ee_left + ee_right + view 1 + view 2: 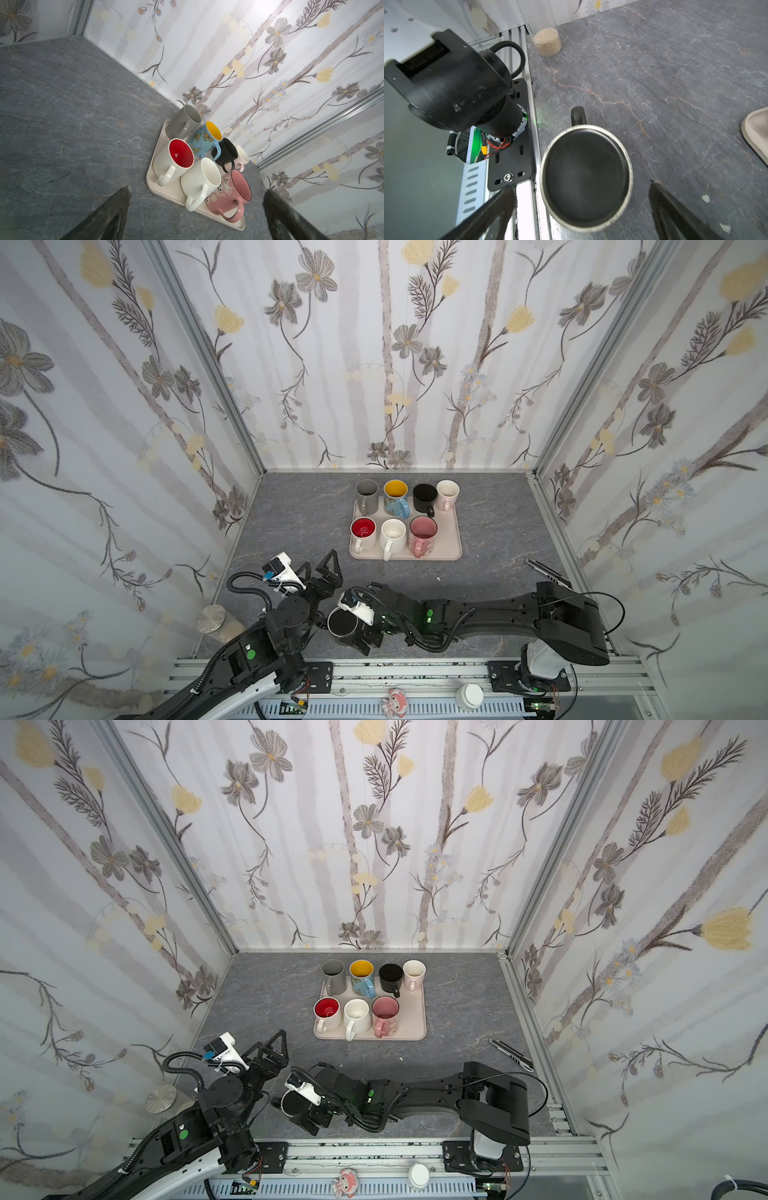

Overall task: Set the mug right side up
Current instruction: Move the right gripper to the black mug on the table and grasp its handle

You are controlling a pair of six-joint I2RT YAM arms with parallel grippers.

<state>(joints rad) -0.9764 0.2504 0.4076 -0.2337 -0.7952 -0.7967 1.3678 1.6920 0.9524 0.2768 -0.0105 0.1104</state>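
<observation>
While we are hovering the right pincer over the dark mug, we are noting the following.

Position: the mug is standing mouth down on the desk, close to the front rail and just beside the left arm. It is sitting well apart from the tray, where the other mugs are standing upright.

Pincers: the right pincer's jaws are standing wide, one finger on each side of the mug. In the right wrist view a bare gap is showing between each finger and the wall, so nothing is being gripped. The left pincer is also gaping empty, pointing toward the tray.

Status: with the dark base facing up, we are judging the turn as still to be done and the mug as not yet grasped.

Handling: we are reading the mug as glazed ceramic. That means stiff, fairly heavy, slick under the fingers, and liable to chip if it is tipping against the rail. For the hold, we are favouring a squeeze across the body just below the upturned base, with the fingers set square to the handle so it is fouling neither. A pinch on the handle alone is looking prone to swivel.

Risk: in closing in, we are watching for a finger brushing the base.
</observation>
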